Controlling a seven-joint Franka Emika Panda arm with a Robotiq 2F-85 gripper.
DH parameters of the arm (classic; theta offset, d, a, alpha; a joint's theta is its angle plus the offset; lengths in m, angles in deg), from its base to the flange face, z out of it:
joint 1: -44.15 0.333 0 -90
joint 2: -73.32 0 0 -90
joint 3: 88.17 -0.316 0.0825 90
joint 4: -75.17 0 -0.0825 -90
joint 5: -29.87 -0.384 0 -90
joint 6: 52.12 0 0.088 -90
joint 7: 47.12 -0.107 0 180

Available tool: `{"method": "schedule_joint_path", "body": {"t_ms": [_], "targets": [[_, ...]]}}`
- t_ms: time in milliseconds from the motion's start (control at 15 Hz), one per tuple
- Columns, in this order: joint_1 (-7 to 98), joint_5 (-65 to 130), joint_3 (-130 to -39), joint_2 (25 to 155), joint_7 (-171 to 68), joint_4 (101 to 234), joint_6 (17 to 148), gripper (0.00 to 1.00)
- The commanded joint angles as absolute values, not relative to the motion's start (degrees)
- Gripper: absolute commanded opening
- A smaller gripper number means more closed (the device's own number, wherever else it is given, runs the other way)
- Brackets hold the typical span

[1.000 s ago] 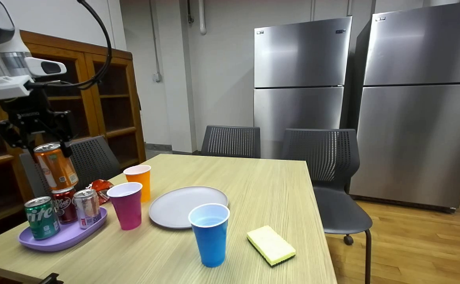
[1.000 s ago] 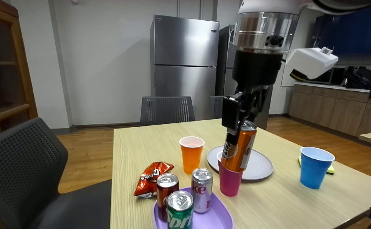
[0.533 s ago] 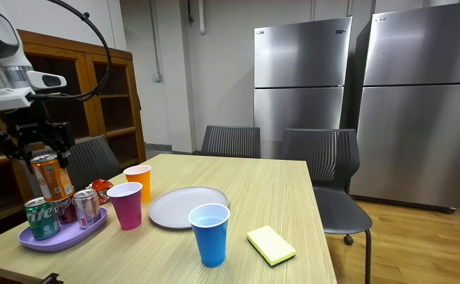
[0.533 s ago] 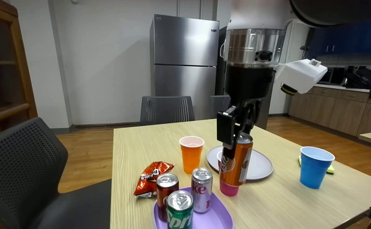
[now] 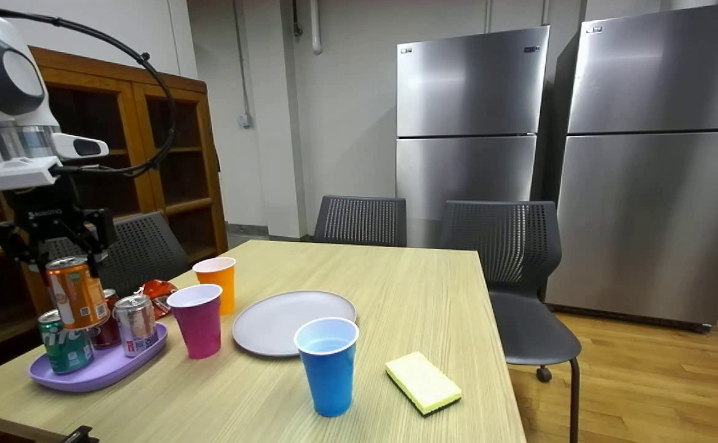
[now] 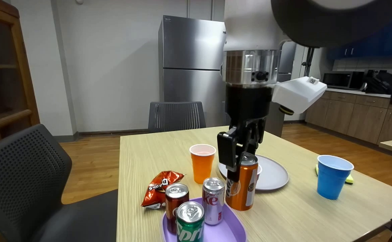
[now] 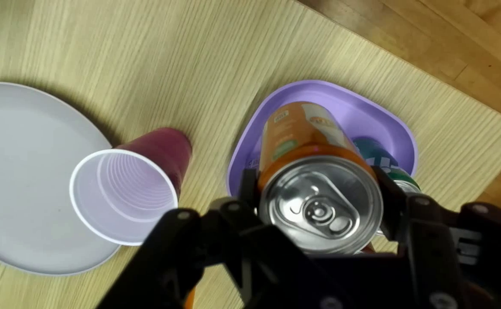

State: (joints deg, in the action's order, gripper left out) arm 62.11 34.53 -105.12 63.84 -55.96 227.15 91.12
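Observation:
My gripper is shut on an orange soda can, one finger on each side near its top, also in an exterior view and the wrist view. The can hangs roughly upright over the front part of a purple tray. On the tray stand a green Sprite can, a dark red Dr Pepper can and a silver Diet Coke can. In the wrist view the held can and gripper hide most of the Dr Pepper and Diet Coke cans.
A magenta cup stands beside the tray. An orange cup, a red snack bag, a grey plate, a blue cup and a yellow sponge are on the wooden table. Dark chairs stand around it.
My gripper has come down with the orange can still held. In an exterior view it has also moved left, closer to the Diet Coke can. The things on the table have not moved.

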Motion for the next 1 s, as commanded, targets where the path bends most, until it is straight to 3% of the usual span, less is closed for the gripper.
{"method": "schedule_joint_path", "body": {"t_ms": [0, 933], "targets": [[61.35, 35.43, -106.15, 67.80, -58.28, 223.21, 89.41, 0.39], [62.47, 42.02, -104.67, 78.73, -69.91, 219.34, 92.02, 0.39]]}}
